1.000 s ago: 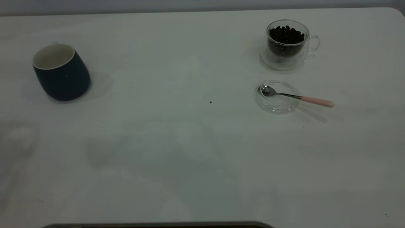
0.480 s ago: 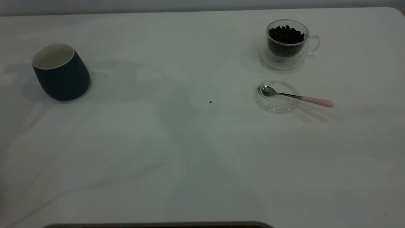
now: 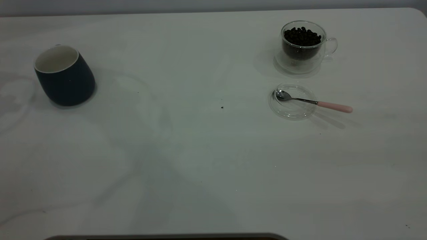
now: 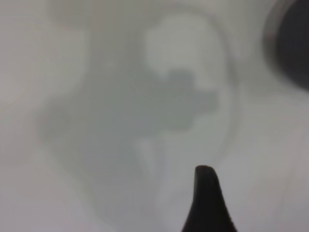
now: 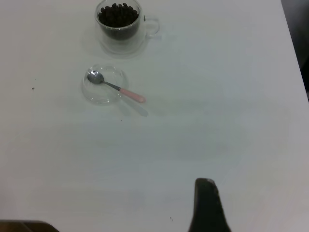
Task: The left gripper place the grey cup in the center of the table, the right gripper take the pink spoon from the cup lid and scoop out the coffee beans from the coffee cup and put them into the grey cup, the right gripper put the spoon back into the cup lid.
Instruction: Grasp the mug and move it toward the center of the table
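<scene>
The grey cup (image 3: pixel 64 77), dark with a pale inside, stands upright at the table's left. Its dark edge shows in the left wrist view (image 4: pixel 293 44). The glass coffee cup (image 3: pixel 302 45) full of coffee beans stands at the far right, also in the right wrist view (image 5: pixel 119 21). The clear cup lid (image 3: pixel 292 102) lies in front of it, holding the pink-handled spoon (image 3: pixel 328 106), handle pointing right. Lid (image 5: pixel 104 86) and spoon (image 5: pixel 126 93) show in the right wrist view. My left gripper (image 4: pixel 206 198) hovers over bare table near the grey cup. My right gripper (image 5: pixel 206 203) is well short of the lid. Neither gripper appears in the exterior view.
A small dark speck (image 3: pixel 222 107) lies near the table's middle. The table's right edge (image 5: pixel 295 58) shows in the right wrist view. A dark rim (image 3: pixel 166 237) runs along the near edge.
The shadows on the left half of the table have shifted and spread. The cups, lid and spoon have not moved.
</scene>
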### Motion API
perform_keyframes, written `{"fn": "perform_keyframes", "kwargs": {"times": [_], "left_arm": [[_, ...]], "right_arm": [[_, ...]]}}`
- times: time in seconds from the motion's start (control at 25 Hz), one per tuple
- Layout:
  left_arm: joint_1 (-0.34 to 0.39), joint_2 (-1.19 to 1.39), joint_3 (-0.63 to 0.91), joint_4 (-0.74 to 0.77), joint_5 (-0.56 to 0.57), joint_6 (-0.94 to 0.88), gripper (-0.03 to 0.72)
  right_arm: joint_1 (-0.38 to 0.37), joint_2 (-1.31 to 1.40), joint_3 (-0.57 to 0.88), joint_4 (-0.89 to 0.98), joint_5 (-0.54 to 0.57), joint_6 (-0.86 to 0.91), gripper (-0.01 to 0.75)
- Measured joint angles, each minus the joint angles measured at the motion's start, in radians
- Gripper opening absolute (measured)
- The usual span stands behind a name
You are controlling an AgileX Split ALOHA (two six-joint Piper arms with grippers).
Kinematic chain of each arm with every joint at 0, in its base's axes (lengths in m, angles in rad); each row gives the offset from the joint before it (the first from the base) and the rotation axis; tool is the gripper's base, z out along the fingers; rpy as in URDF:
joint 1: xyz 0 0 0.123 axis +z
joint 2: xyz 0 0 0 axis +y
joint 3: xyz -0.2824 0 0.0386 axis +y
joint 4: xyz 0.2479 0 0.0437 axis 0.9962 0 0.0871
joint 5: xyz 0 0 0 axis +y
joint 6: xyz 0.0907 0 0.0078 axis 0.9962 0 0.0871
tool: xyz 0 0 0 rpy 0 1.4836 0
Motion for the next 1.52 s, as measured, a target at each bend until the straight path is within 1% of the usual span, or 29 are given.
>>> {"fn": "perform_keyframes", "kwargs": {"times": [0.12,0.2,0.32,0.4,0.48,0.64,0.76,0.92,1.0,1.32,1.52], "left_arm": [[-0.014,0.034,0.0,-0.047,-0.038,0.147,0.586],[-0.04,0.058,0.0,-0.051,-0.048,0.301,0.586],[-0.088,0.099,0.0,-0.062,-0.105,0.46,0.586],[-0.117,0.124,0.0,-0.055,-0.155,0.506,0.586],[-0.132,0.146,0.0,-0.015,-0.193,0.538,0.586],[-0.141,0.174,0.0,0.088,-0.211,0.63,0.586],[-0.141,0.193,0.0,0.099,-0.229,0.728,0.586],[-0.158,0.222,-0.001,0.093,-0.265,0.89,0.586],[-0.166,0.236,-0.002,0.067,-0.276,0.954,0.586],[-0.181,0.291,-0.006,-0.111,-0.299,1.193,0.586],[-0.218,0.308,-0.01,-0.244,-0.322,1.301,0.586]], "right_arm": [[0.0,0.0,0.0,0.0,0.0,0.0,0.556],[0.0,0.0,0.0,0.0,0.0,0.0,0.556],[0.0,0.0,0.0,0.0,0.0,0.0,0.556],[0.0,0.0,0.0,0.0,0.0,0.0,0.556],[0.0,0.0,0.0,0.0,0.0,0.0,0.556],[0.0,0.0,0.0,0.0,0.0,0.0,0.556],[0.0,0.0,0.0,0.0,0.0,0.0,0.556],[0.0,0.0,0.0,0.0,0.0,0.0,0.556],[0.0,0.0,0.0,0.0,0.0,0.0,0.556],[0.0,0.0,0.0,0.0,0.0,0.0,0.556],[0.0,0.0,0.0,0.0,0.0,0.0,0.556]]}}
